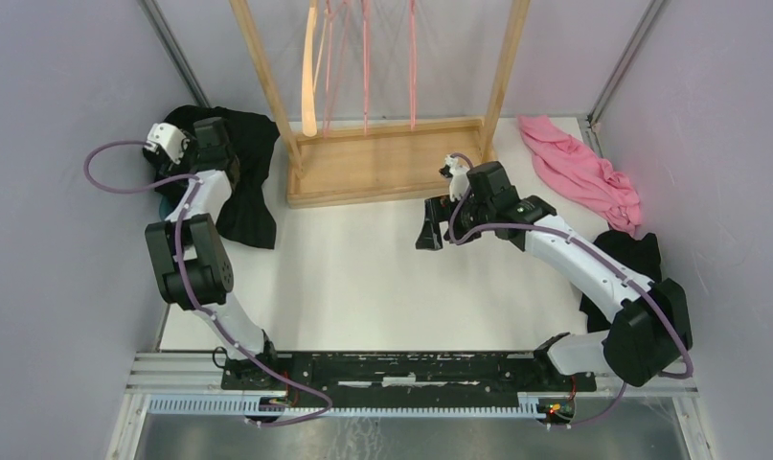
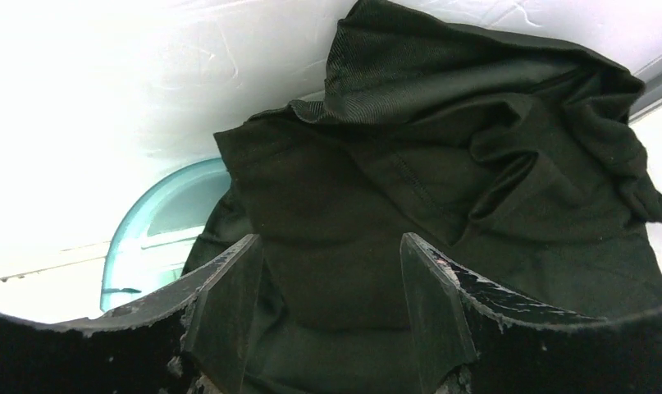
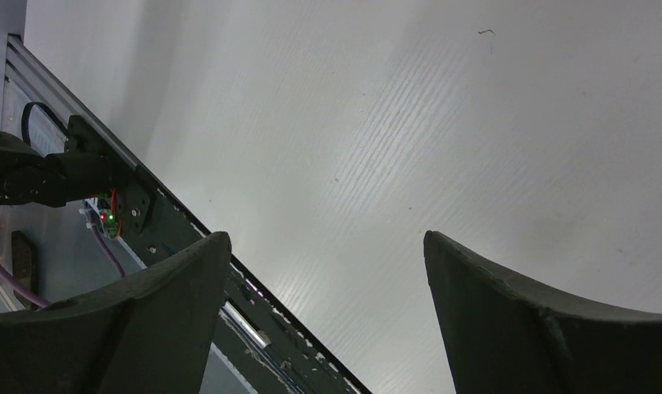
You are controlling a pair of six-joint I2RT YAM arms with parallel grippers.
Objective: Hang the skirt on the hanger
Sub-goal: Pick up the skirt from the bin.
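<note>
Left wrist view: fingers [image 2: 229, 304] of the left gripper [image 2: 331, 246] released above the skirt [image 2: 475, 164], desk's [image 1: 363, 278] ten o'clock; next, pinch fabric. Fingers of the right gripper [image 3: 327, 246] released, empty.

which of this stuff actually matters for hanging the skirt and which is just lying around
For the job:
black skirt
beige hanger, hanging on the wooden rack
left gripper, open over the skirt

Just lying about:
pink garment
other black garment
pink wire hangers
teal object beside the skirt
</note>
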